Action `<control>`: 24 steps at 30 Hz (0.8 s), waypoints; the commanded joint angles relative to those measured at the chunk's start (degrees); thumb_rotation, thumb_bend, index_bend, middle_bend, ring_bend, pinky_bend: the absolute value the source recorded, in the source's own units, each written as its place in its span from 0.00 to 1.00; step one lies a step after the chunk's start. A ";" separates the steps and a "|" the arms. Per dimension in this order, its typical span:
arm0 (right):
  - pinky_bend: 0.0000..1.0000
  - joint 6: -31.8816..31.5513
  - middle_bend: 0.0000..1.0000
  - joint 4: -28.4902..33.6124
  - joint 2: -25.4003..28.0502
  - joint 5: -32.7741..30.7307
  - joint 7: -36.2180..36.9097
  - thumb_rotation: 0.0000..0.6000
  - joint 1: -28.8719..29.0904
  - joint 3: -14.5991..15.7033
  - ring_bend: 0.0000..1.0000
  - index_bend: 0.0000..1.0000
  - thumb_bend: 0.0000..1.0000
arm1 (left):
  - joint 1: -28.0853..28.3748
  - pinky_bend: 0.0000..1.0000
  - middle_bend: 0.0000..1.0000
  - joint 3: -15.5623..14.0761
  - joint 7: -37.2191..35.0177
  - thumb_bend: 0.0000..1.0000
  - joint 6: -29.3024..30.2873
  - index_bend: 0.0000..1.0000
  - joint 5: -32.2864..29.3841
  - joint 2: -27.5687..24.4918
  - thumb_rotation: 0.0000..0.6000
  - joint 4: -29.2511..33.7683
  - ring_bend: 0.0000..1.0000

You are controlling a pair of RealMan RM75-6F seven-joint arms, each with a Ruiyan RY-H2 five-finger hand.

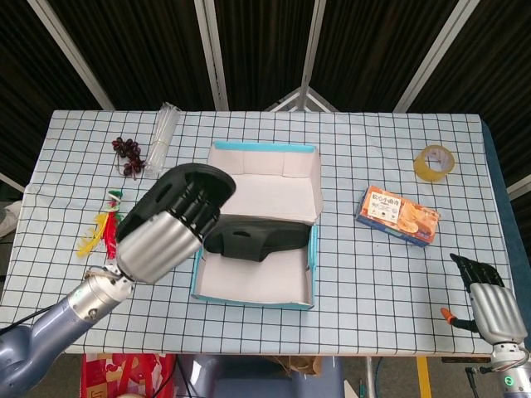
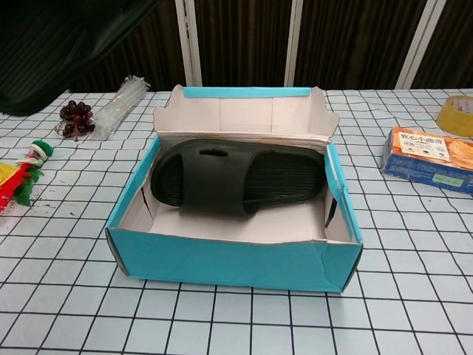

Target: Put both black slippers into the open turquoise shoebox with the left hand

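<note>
At far left on the checked table [image 1: 348,249] lie a colourful toy [image 2: 22,174], a bunch of dark grapes [image 1: 129,155] and a clear plastic bundle [image 1: 162,137]. The left hand [image 1: 162,240] grasps 1 black slipper [image 1: 184,192] raised high above the table, its long axis running from lower left up toward the box. The turquoise shoebox [image 2: 236,262] stands open; the 2nd slipper [image 2: 233,177] lies inside, lengthwise left to right. Further right sit a snack box [image 1: 398,215] and a tape roll [image 1: 434,162]. The right hand [image 1: 489,303] rests at the table's near right edge, its fingers released and holding nothing.
</note>
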State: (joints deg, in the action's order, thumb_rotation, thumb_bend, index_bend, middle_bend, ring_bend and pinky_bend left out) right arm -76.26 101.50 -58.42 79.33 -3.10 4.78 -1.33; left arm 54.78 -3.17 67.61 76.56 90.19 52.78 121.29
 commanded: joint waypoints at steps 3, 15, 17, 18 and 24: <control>0.09 0.09 0.13 0.03 0.08 0.08 0.18 1.00 0.01 0.07 0.12 0.10 0.24 | 2.36 0.17 0.66 1.22 8.98 0.50 -6.10 0.58 14.89 -0.07 1.00 -3.09 0.20; 0.09 0.05 0.13 -0.27 0.18 0.19 0.69 1.00 0.01 0.02 0.12 0.10 0.23 | 4.10 0.18 0.66 3.80 8.58 0.50 -18.61 0.58 20.62 8.88 1.00 -8.51 0.20; 0.09 0.10 0.13 -0.40 0.21 0.21 0.89 1.00 0.04 0.00 0.12 0.10 0.24 | 3.70 0.18 0.67 4.29 8.40 0.50 -19.52 0.58 20.21 10.48 1.00 -9.11 0.20; 0.09 0.10 0.13 -0.40 0.23 0.26 0.96 1.00 0.03 0.01 0.12 0.10 0.24 | 3.29 0.18 0.67 4.48 8.01 0.50 -19.98 0.58 19.30 11.33 1.00 -9.15 0.20; 0.09 0.05 0.13 -0.47 0.29 0.14 1.18 1.00 -0.01 -0.04 0.12 0.10 0.24 | 2.07 0.19 0.67 6.17 6.31 0.50 -21.48 0.58 16.38 15.43 1.00 -9.47 0.20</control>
State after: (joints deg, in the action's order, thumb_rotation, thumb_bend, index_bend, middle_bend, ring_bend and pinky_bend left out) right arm -76.22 101.03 -58.13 79.48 -1.92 4.76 -1.37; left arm 57.19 2.38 74.36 55.67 107.21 67.40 112.05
